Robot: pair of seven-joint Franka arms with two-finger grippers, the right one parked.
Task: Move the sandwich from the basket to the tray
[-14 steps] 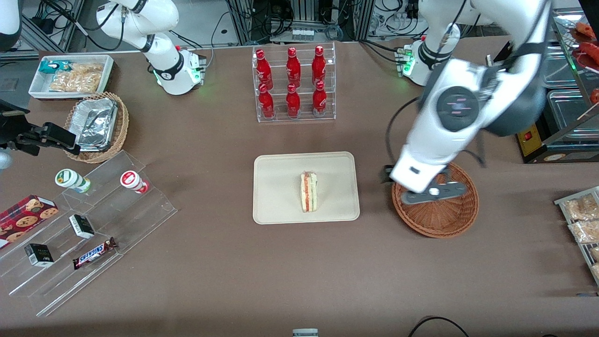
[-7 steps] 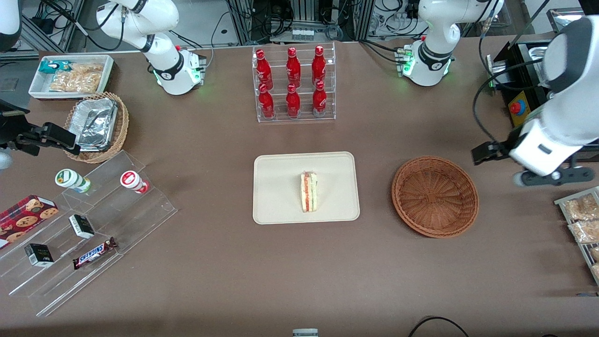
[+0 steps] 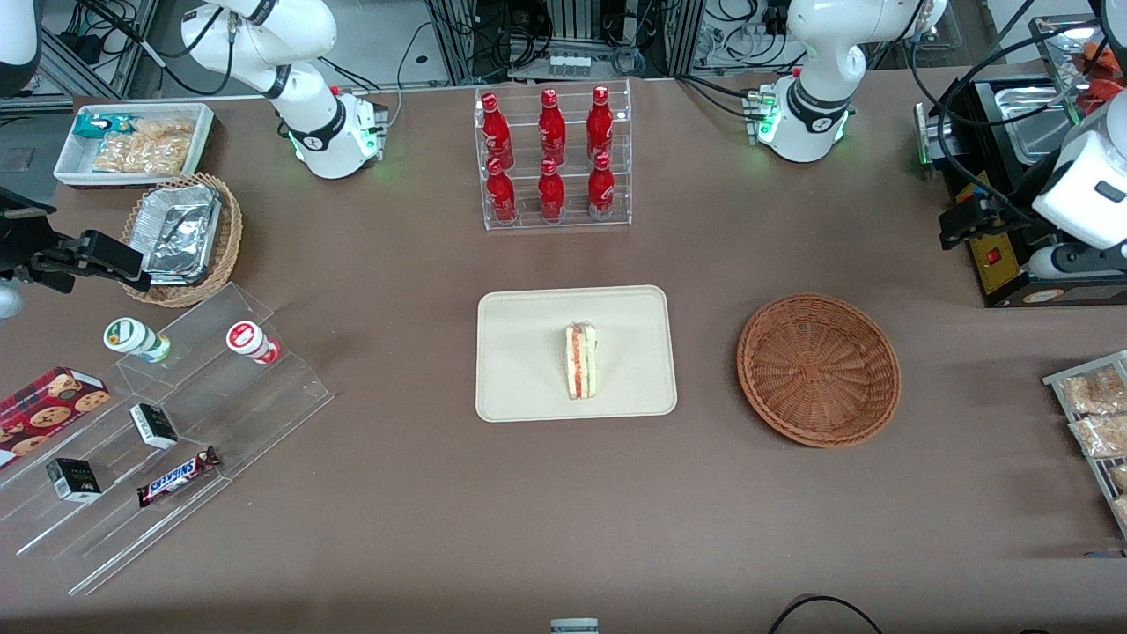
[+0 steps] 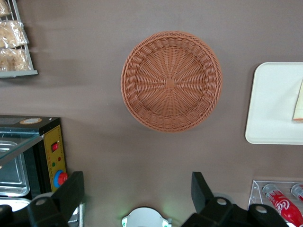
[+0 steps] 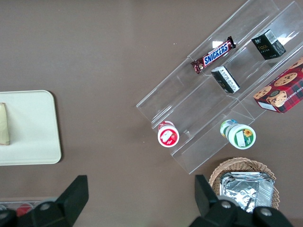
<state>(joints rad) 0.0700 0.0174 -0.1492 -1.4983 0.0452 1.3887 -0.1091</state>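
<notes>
The sandwich (image 3: pixel 581 361) lies on the beige tray (image 3: pixel 528 352) in the middle of the table, its red and green filling stripe showing. The round reddish-brown basket (image 3: pixel 819 370) stands beside the tray, toward the working arm's end, with nothing in it. My left gripper (image 3: pixel 1076 261) hangs high at the working arm's end of the table, farther from the front camera than the basket. In the left wrist view the gripper (image 4: pixel 137 182) is open with nothing between its fingers, and the basket (image 4: pixel 171 81), tray (image 4: pixel 272 104) and an edge of the sandwich (image 4: pixel 298 101) lie below.
A clear rack of red bottles (image 3: pixel 552 158) stands farther from the camera than the tray. A yellow control box with a red button (image 3: pixel 995 255) sits close by the gripper. Snack packets (image 3: pixel 1092 414) lie at the working arm's end. A stepped acrylic display (image 3: pixel 167 431) stands at the parked arm's end.
The left arm has swung away from above the basket toward the working arm's end of the table, then farther from the camera. The sandwich stayed on the tray.
</notes>
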